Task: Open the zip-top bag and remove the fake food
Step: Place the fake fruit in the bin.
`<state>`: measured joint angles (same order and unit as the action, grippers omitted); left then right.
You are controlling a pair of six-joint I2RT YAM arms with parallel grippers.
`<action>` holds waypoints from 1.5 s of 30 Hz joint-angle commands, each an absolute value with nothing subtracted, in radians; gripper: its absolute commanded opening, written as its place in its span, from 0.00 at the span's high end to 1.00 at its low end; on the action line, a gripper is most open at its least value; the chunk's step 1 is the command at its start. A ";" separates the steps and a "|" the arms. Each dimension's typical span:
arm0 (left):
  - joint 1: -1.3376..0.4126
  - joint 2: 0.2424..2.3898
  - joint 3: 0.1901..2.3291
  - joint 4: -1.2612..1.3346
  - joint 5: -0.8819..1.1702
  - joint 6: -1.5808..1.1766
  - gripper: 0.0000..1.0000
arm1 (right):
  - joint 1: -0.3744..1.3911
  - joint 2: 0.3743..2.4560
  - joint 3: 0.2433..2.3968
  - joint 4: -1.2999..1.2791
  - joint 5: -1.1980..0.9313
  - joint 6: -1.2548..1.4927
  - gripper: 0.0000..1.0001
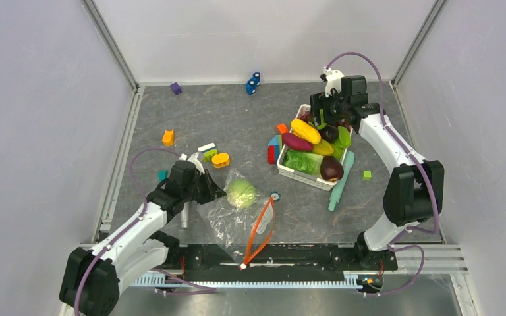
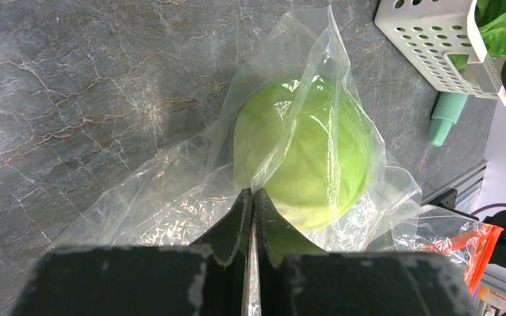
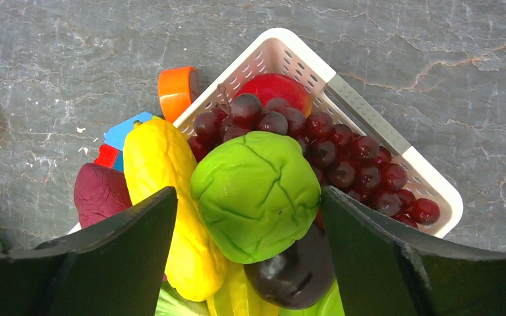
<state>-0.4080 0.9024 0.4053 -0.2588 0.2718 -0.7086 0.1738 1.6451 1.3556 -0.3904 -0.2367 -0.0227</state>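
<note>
Grey marbled table (image 1: 237,112), white walls on three sides, a metal rail (image 1: 290,253) along the near edge. My left gripper (image 2: 252,197) was pinched fully closed on a fold of the zip-top bag (image 2: 165,204). The bag lay flat near the rail, its red-orange zipper strip (image 1: 261,230) running toward that edge. The pale green cabbage (image 2: 303,168) sat inside the bag, just beyond my fingertips. My right gripper (image 3: 247,194) stood wide over the white basket (image 3: 369,118) at far right, jaws either side of a round green fruit (image 3: 255,191). The fruit rested on the yellow vegetable (image 3: 158,191), eggplant (image 3: 290,273) and grape bunch (image 3: 342,158); contact not discernible. Bare table lay between bag and basket; loose blocks (image 1: 168,137) dotted the left.
</note>
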 commanded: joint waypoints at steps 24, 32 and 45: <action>-0.410 0.901 0.402 -0.235 0.293 -0.723 0.91 | 0.173 1.613 1.311 -0.402 -0.237 -0.009 0.15; -0.411 0.903 0.403 -0.232 0.293 -0.726 0.91 | 0.173 1.603 1.362 -0.386 -0.213 -0.002 0.02; -0.410 0.916 0.406 -0.222 0.296 -0.726 0.91 | 0.173 1.579 1.385 -0.371 -0.209 -0.002 0.02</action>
